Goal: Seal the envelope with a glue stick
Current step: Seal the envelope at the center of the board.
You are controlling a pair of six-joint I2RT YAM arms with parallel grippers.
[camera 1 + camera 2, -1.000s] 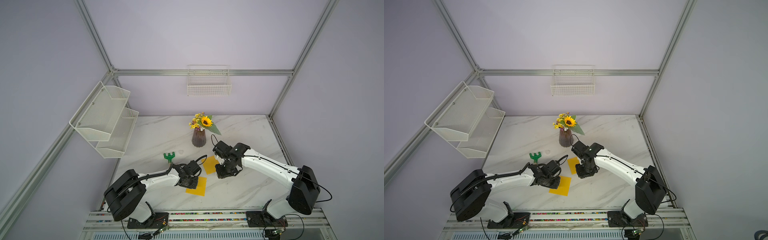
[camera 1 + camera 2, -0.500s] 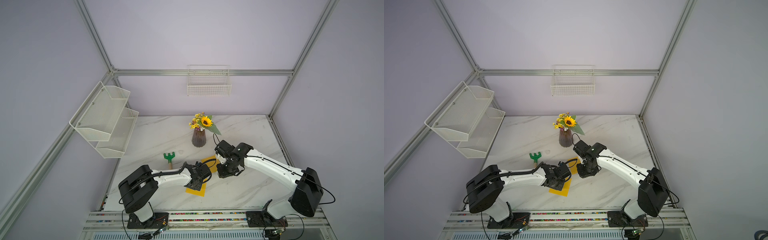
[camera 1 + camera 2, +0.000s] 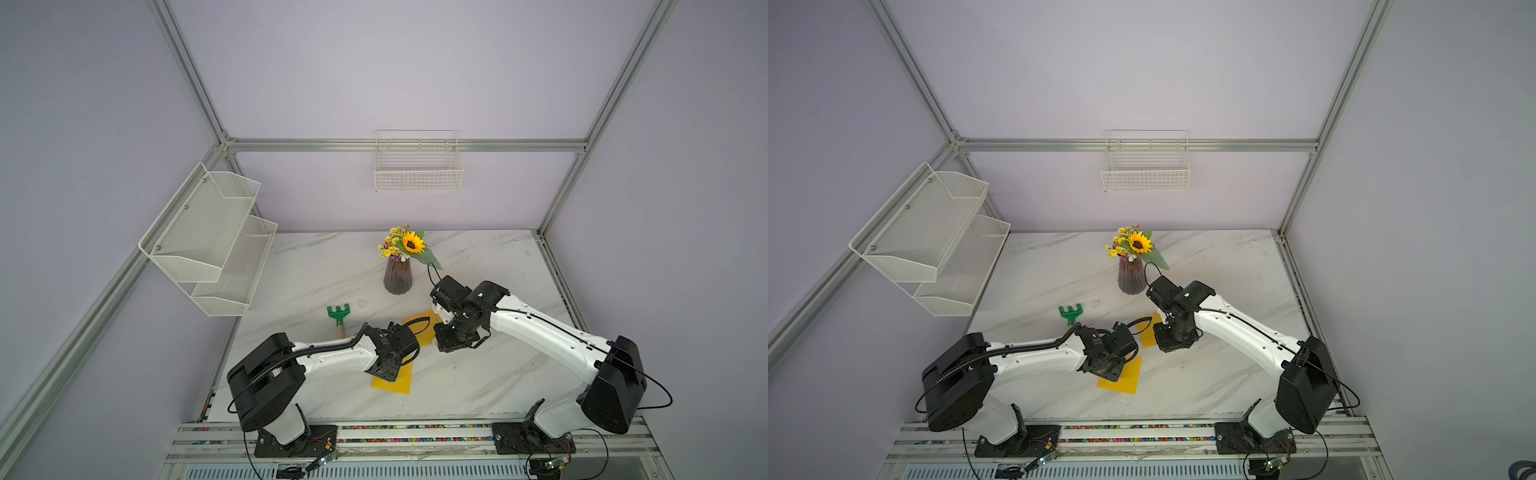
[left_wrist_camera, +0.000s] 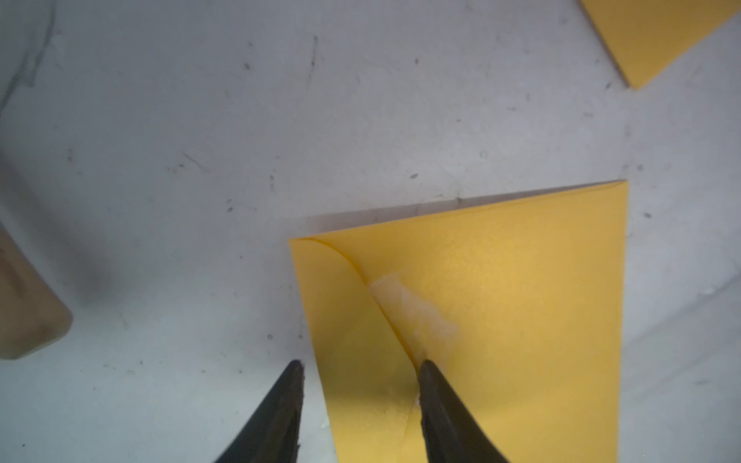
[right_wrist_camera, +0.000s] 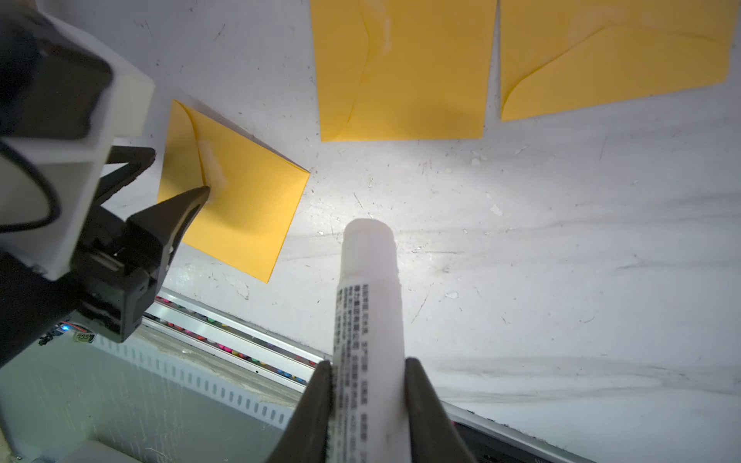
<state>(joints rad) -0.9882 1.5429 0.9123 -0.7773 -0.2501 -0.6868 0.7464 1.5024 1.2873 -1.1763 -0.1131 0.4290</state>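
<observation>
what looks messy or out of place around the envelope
A whitish glue smear spreads past the flap edge onto the face of the yellow envelope; one of the fingers of the left gripper sits at its end. White flecks also litter the marble table.

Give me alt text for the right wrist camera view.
The right gripper clamps a white glue stick pointing at the marble table. The open left gripper has a fingertip at the glue-smeared flap of one yellow envelope; two more envelopes lie nearby.
</observation>
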